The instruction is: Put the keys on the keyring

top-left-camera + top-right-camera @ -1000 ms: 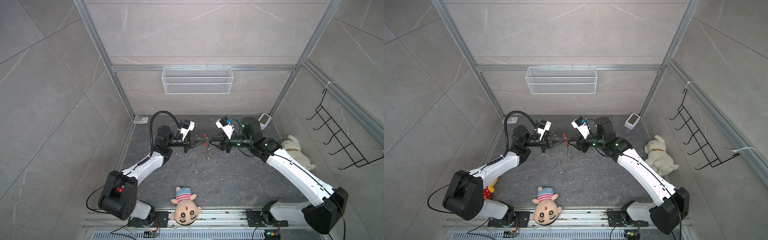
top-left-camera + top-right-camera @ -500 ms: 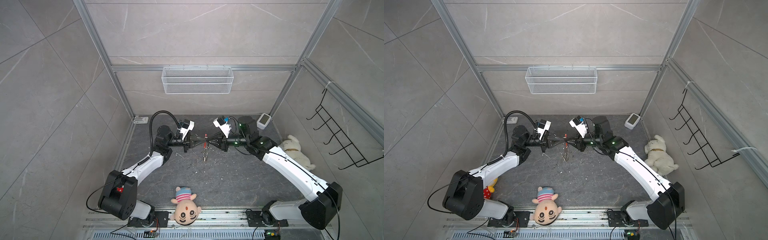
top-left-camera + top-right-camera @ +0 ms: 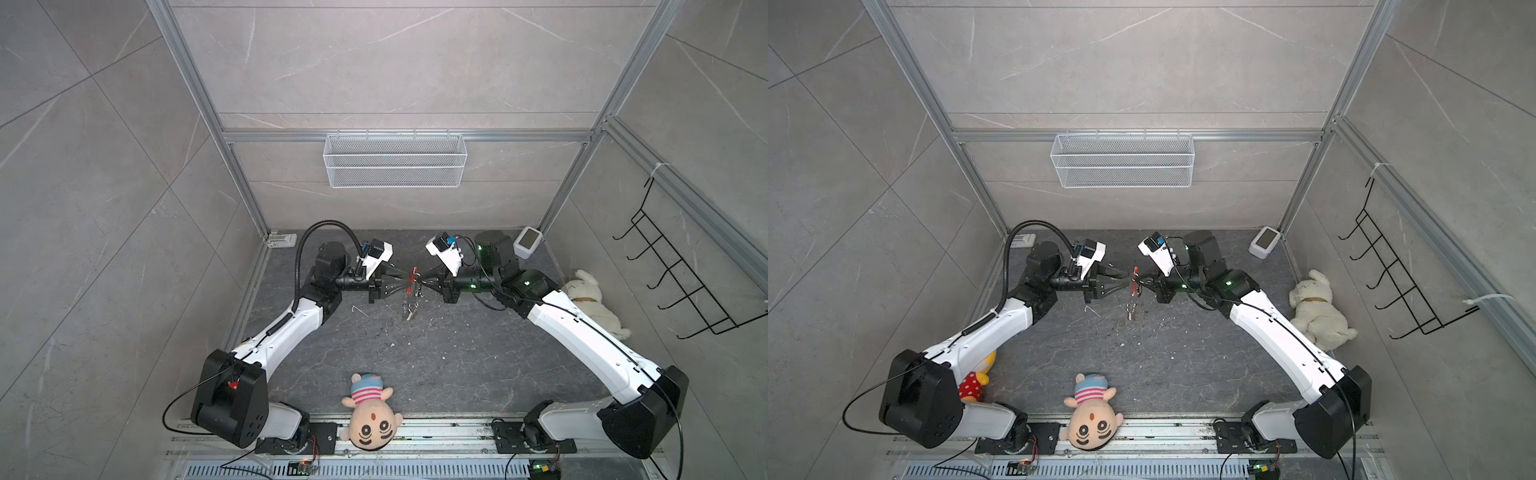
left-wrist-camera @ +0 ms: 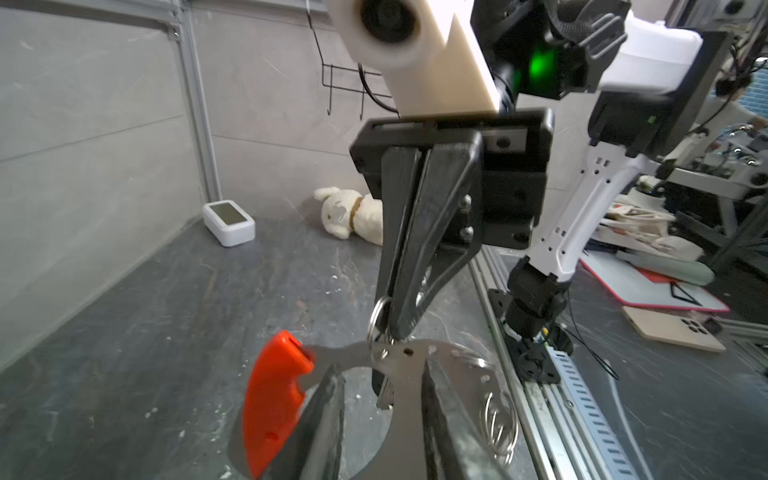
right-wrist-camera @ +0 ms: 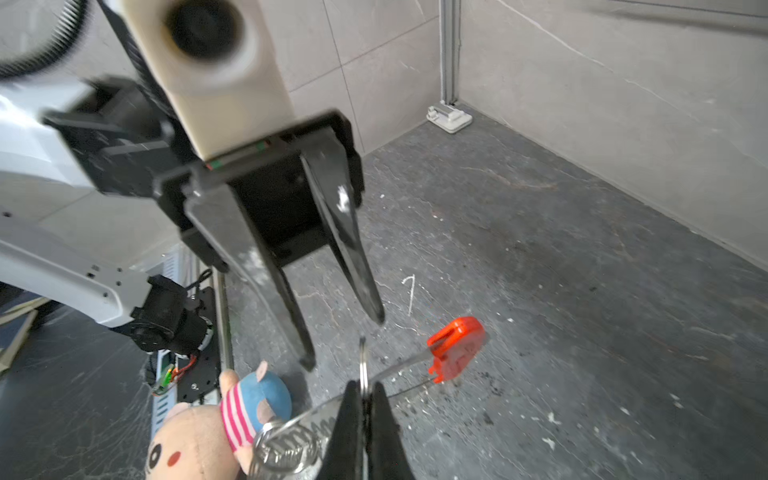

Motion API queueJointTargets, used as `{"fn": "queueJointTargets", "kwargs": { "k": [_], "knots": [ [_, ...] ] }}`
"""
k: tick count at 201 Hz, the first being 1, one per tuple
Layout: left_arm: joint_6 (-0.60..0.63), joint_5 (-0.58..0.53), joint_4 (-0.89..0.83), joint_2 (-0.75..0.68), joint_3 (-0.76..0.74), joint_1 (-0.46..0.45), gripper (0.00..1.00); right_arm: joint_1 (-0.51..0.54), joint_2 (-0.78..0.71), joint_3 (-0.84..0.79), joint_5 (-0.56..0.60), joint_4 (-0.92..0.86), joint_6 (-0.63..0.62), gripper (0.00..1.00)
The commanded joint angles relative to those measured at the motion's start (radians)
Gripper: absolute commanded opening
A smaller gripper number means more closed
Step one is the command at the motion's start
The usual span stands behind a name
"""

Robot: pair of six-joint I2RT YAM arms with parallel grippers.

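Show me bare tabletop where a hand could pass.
Widest: the dark floor between left arm and right arm, from the keyring to the striped-hat doll. Also the back strip beside the white display. Crowded: the middle, where left gripper and right gripper meet at the keyring; the right edge, by the plush dog.

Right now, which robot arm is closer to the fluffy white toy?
Right. The right arm stretches just beside the white toy, while the left arm is far over on the opposite side.
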Motion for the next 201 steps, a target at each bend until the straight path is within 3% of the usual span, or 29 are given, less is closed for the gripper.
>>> {"fn": "queueJointTargets", "kwargs": {
  "k": [1, 26, 93, 153, 201],
  "knots": [
    [0.497, -0.111, -0.588, -0.021, 0.208, 0.004, 0.34, 0.021, 0.017, 0.048, 0.121, -0.106, -0.117, 0.0],
    [0.613, -0.117, -0.786, 0.053, 0.323, -0.005, 0.33, 0.042, 0.025, 0.05, 0.142, -0.1, -0.149, 0.0],
    [0.619, -0.092, -0.756, 0.097, 0.319, -0.043, 0.33, 0.059, -0.005, 0.033, 0.032, -0.042, -0.121, 0.0],
    [0.587, -0.066, -0.714, 0.107, 0.317, -0.055, 0.34, 0.077, 0.01, 0.05, 0.02, -0.068, -0.131, 0.0],
    [0.588, -0.044, -0.749, 0.123, 0.325, -0.063, 0.22, 0.081, 0.012, 0.071, 0.012, -0.07, -0.128, 0.0]
  ]
}}
